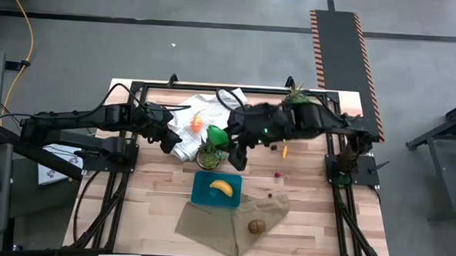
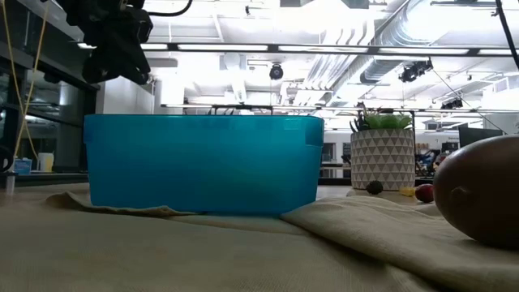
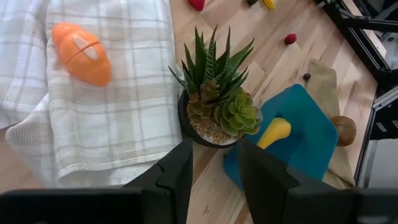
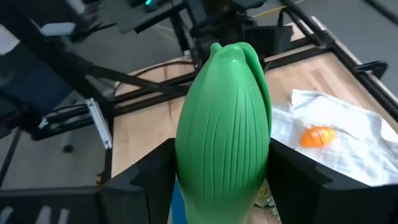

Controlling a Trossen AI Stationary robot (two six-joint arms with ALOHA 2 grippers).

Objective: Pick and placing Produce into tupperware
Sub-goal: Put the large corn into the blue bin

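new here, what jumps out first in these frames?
The right gripper, above the middle of the table, is clamped on a big ribbed green vegetable that fills its wrist view. Just in front sits the teal tupperware with a yellow banana already inside, partly on a tan cloth that also carries a brown kiwi. The left gripper is partly open, over a white towel's edge beside a spiky potted plant.

Banana [image 1: 221, 187] lies in teal tupperware [image 1: 202, 195]; green pepper [image 4: 224, 124] clamped aloft
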